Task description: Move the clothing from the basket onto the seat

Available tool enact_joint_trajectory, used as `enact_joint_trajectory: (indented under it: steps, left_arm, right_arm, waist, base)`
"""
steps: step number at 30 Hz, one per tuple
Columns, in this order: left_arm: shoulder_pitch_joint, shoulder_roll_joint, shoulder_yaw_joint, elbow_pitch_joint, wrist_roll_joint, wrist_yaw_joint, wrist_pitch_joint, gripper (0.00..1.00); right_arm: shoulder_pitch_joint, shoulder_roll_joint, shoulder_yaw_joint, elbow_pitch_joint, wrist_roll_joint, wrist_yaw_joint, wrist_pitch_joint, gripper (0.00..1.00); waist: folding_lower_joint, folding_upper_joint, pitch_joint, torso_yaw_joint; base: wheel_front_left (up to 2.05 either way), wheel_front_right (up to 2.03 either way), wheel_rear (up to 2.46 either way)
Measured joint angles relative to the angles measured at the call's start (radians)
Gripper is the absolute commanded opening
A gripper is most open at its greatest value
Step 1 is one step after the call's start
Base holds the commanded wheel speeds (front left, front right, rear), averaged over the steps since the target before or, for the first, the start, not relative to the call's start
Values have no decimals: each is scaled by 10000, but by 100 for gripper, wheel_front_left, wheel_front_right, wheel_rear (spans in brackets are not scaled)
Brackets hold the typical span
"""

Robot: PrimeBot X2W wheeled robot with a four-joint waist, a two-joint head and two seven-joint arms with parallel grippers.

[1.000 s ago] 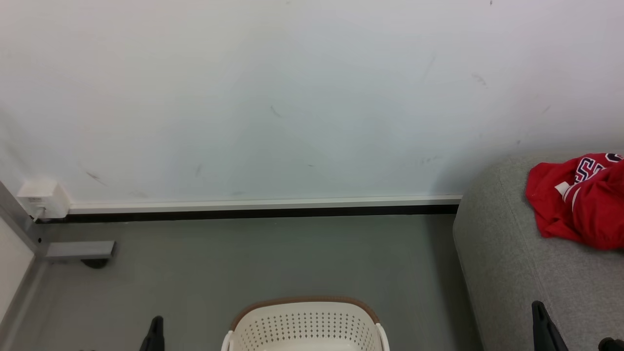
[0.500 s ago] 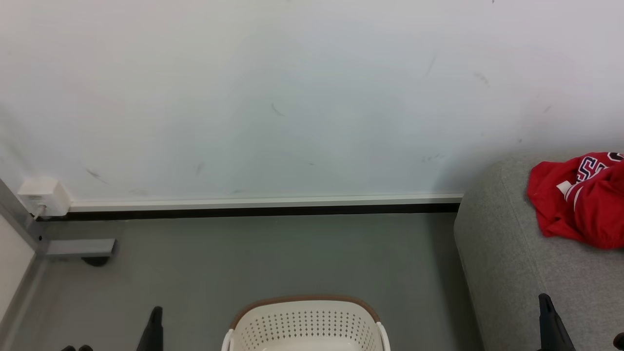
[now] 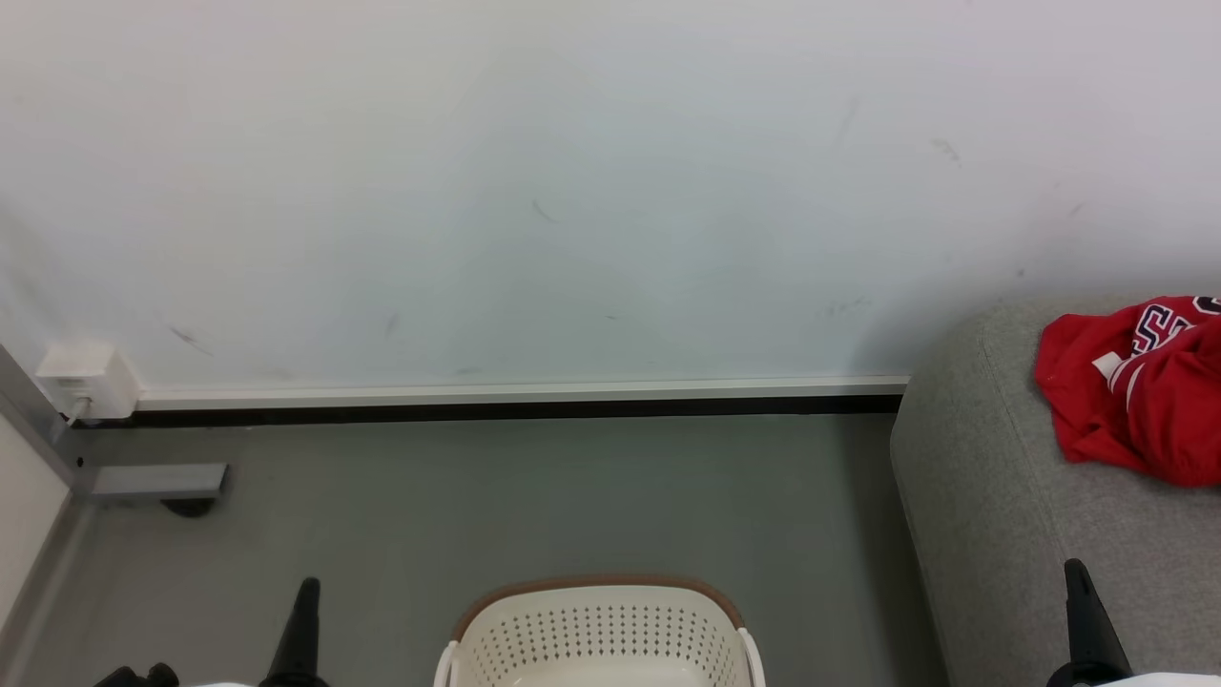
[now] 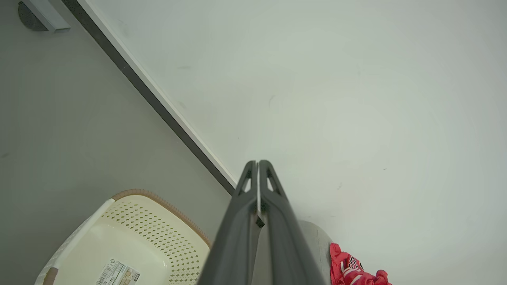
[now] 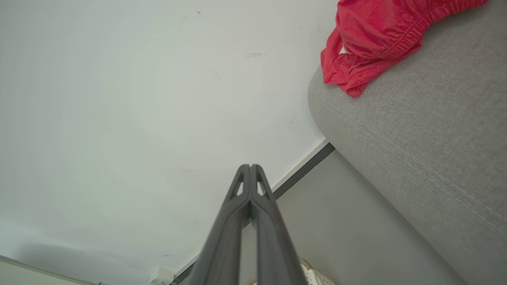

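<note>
Head view: scuffed white wall (image 3: 572, 191) behind the basket (image 3: 596, 630); grey floor (image 3: 525, 506) under it. Light-grey seat (image 3: 992, 496) right of basket, apart from it. Red clothing (image 3: 1135, 391) heaped on seat, well right of basket. Left gripper (image 4: 257, 162) and right gripper (image 5: 250, 165) flank basket, fingers pressed together, gripping nothing. Small white box (image 3: 86, 382) far left of basket, at wall base.

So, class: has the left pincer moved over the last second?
Yes. The left pincer has risen up the head view: its tip was below the basket rim's top, now level with it.
</note>
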Motion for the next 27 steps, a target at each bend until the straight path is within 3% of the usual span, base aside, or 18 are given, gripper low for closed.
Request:
enact_joint_trajectory:
  steps: [27]
  left_arm:
    - [-443, -136, 368, -17, -2412, -297, 719, 0]
  right_arm:
    - [-387, -17, -230, -63, 2824, 0, 715, 0]
  waist:
    - [0, 0, 98, 47]
  base:
    - [0, 0, 0]
